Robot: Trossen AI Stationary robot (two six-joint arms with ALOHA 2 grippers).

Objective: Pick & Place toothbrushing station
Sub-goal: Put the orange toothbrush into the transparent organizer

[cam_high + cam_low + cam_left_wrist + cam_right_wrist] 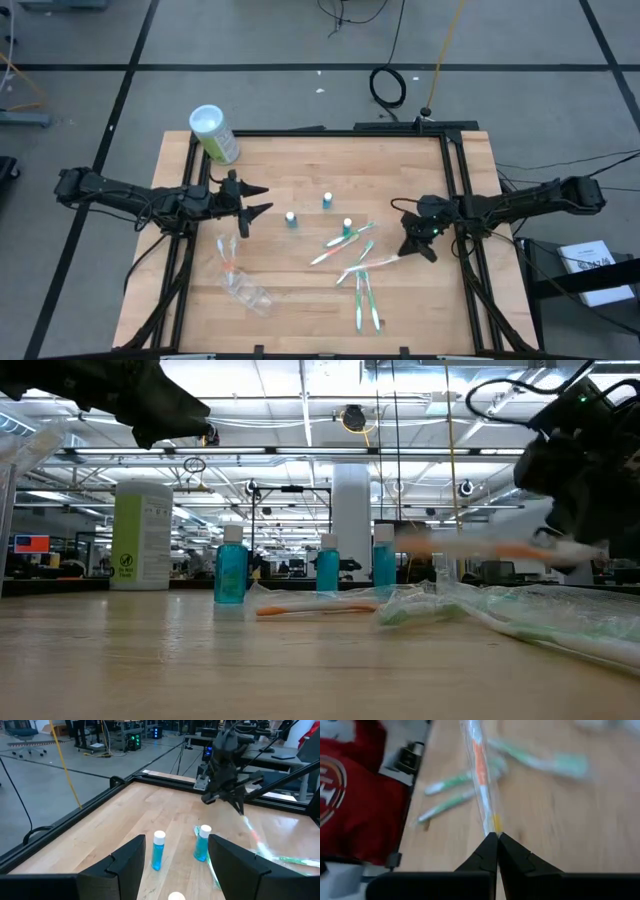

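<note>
Several thin white toothbrushes with green accents [366, 300] lie flat on the wooden table, right of middle. Three small blue tubes [291, 218] stand upright near the centre. A clear plastic holder [245, 290] lies near the front left. My right gripper [418, 252] is shut on a wrapped toothbrush with orange accents [479, 765]. My left gripper [262, 201] hovers open at the table's left side, pointing toward the tubes [158, 850] with nothing between its fingers. My right gripper pinches the orange-accented toothbrush by one end [493, 826] between its two fingertips. The brush runs straight on from the fingers, toward the table's left. In the low view it shows roughly level above the tabletop [470, 545], lifted off the other brushes.
A large green canister with a white lid [214, 133] stands at the far left corner. A black frame [455, 180] edges the table. Bare wood lies along the far side and in the near middle.
</note>
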